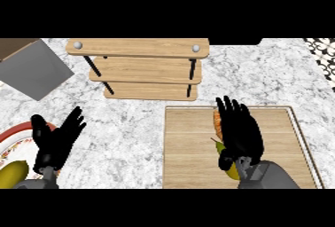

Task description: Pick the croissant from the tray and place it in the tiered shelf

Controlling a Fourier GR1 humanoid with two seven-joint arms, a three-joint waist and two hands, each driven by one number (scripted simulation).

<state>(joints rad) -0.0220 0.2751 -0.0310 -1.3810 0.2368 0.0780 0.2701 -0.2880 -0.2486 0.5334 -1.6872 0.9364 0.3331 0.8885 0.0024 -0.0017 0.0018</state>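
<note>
A steep downward look at a white and grey marbled stone counter [137,128]. At the back, in the middle, stands a light wooden tiered shelf [144,68] with three boards held by thin black rods and two silver knobs on its top board. Nothing lies on its boards.

At the lower right lies a flat rectangular wooden tray [189,150] with a pale raised rim. The right hand [241,133], black on a grey forearm, is over the tray with its back upward and its fingers straight and close together, pointing toward the shelf. At the left edge of those fingers shows a strip of the orange-brown croissant [216,123], lying on the tray and mostly hidden by the hand. Whether the hand touches it cannot be told. Near the wrist, a yellow-green pear-like fruit [227,165] with a short stem peeks out, also on the tray.

At the lower left, the left hand [56,142] rests open, fingers spread and pointing up. Beside it is a white round plate [16,137] with a red rim and patterned border, and a yellow-green rounded object [13,175] at the bottom edge.

A grey flat square panel [33,68] lies at the upper left. No readable writing or brand appears anywhere.
</note>
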